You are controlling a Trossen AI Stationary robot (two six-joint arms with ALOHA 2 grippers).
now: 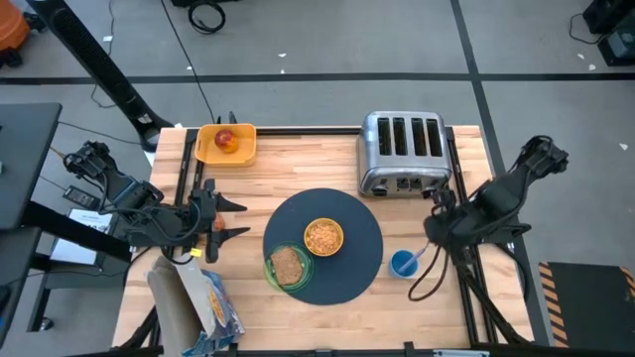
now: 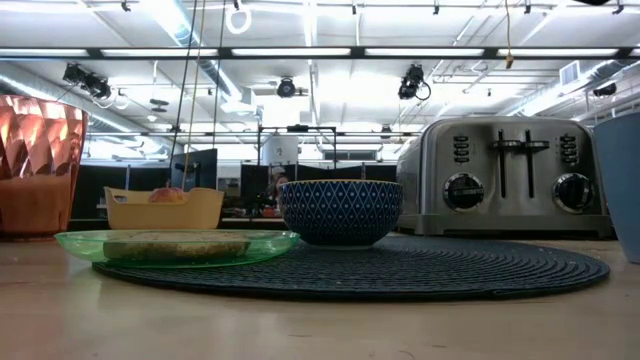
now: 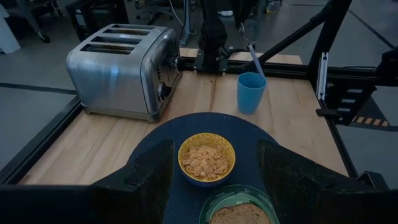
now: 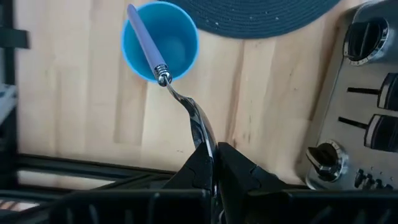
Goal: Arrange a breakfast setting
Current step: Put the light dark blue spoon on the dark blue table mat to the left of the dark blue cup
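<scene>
High view, right gripper [image 1: 434, 235]: clenched on the spoon [image 4: 166, 81], whose handle hangs over the blue cup [image 1: 403, 263] beside the mat [image 1: 362, 263].
Left gripper [image 1: 220, 218]: released, empty, at the table's left.
Mat: carries yellow bowl [image 1: 323, 238] and green plate [image 1: 288, 267] with toast.
Apple [image 1: 226, 141]: on the tray [image 1: 243, 149].

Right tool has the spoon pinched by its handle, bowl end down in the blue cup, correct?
Not quite. The right tool pinches the spoon by its bowl end; the lilac handle is what hangs over the blue cup. The right wrist view shows it.
</scene>
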